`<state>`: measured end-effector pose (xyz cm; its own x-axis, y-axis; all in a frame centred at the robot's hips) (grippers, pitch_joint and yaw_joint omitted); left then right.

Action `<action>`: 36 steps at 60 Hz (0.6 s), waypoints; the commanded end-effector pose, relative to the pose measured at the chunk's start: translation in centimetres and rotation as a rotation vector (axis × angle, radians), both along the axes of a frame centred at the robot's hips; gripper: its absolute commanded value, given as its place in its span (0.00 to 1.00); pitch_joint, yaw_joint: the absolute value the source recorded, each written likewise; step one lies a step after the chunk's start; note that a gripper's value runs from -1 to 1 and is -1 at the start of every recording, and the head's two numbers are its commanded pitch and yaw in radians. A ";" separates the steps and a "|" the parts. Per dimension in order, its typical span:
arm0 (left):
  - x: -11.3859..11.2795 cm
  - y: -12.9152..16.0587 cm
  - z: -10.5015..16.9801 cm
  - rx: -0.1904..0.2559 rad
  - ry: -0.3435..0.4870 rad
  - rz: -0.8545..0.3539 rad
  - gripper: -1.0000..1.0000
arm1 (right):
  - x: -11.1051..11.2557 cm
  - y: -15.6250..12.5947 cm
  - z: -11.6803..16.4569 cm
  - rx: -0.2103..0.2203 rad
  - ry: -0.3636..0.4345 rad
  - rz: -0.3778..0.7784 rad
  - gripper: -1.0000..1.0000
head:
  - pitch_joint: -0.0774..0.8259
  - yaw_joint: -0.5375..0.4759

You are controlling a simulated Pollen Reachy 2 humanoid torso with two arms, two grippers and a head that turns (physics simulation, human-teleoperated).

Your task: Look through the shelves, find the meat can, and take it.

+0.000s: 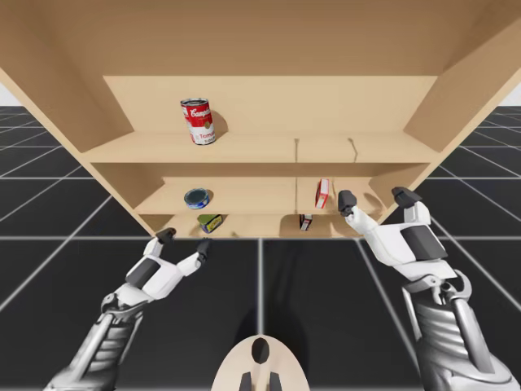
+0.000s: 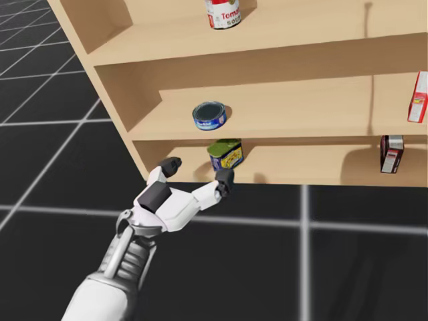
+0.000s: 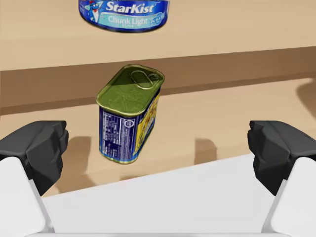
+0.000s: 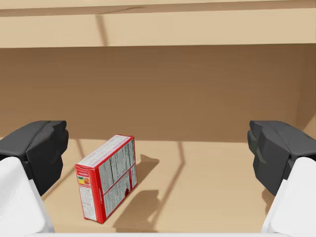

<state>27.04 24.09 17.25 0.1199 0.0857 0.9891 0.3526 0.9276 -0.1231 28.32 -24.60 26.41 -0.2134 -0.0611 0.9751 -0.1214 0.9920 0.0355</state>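
The left pincer (image 3: 160,145), fingers spread wide, faces the bottom shelf (image 3: 207,123). The rectangular blue-and-yellow can (image 3: 129,116) stands alone ahead between them, with bare board on either side. The middle shelf board (image 3: 222,64) roofs the gap close above the can and carries a flat blue round can (image 3: 123,15). Ahead of the right pincer (image 4: 158,143), a red box (image 4: 106,177) stands nearer one finger, with bare shelf beside it.

My left gripper (image 1: 185,240) and right gripper (image 1: 374,198) look alike. Each has a glossy white shell with a dark grey panel (image 1: 423,239) set into the back of the hand. Both white fingers end in a blocky black pad (image 3: 37,148). Behind each wrist, the forearm (image 1: 444,334) is ribbed silver-grey metal with a ringed joint.
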 end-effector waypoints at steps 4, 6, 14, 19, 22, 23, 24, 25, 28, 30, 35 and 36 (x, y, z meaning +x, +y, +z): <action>3.9 -1.2 -0.8 0.021 0.036 0.007 0.00 | 0.1 0.0 -0.1 0.002 0.001 0.001 0.00 | 0.77 0.81; 4.2 -1.4 -0.9 0.022 0.042 0.006 0.00 | 0.1 0.0 -0.2 0.002 0.002 0.001 0.00 | 0.77 0.81; 6.2 -2.2 -1.6 0.010 0.073 0.041 0.00 | 0.2 0.0 -0.2 0.002 0.002 -0.001 0.00 | 0.78 0.81; 7.0 -2.6 -2.0 0.004 0.086 0.045 0.00 | 0.2 0.0 -0.2 0.004 0.003 -0.001 0.00 | 0.78 0.80; 7.5 -3.0 -2.2 0.014 0.086 0.050 0.00 | 0.2 0.0 -0.2 0.003 0.003 -0.001 0.00 | 0.78 0.80; 7.6 -3.1 -2.2 0.011 0.090 0.046 0.00 | 0.2 0.0 -0.2 0.003 0.004 -0.001 0.00 | 0.78 0.80; 7.8 -3.3 -2.2 0.012 0.092 0.045 0.00 | 0.2 0.0 -0.2 0.003 0.004 -0.001 0.00 | 0.78 0.80; 7.9 -3.3 -2.3 0.014 0.093 0.043 0.00 | 0.2 0.0 -0.2 0.003 0.004 0.000 0.00 | 0.78 0.80; 8.2 -3.6 -2.3 0.003 0.103 0.040 0.00 | 0.2 0.0 -0.2 0.004 0.004 0.002 0.00 | 0.78 0.80; 8.5 -3.8 -2.5 -0.001 0.111 0.038 0.00 | 0.2 0.0 -0.2 0.005 0.004 0.002 0.00 | 0.78 0.80; 8.9 -4.1 -2.8 -0.002 0.118 0.041 0.00 | 0.2 0.0 -0.2 0.004 0.003 0.001 0.00 | 0.78 0.80; 8.9 -4.2 -2.8 -0.001 0.117 0.042 0.00 | 0.2 -0.1 -0.2 0.004 0.003 0.001 0.00 | 0.78 0.80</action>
<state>35.15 21.47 15.27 0.2050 0.0615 0.9768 0.2977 0.9468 -0.1221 28.51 -24.63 26.24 -0.2102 -0.0631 0.9756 -0.1220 0.9918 0.0379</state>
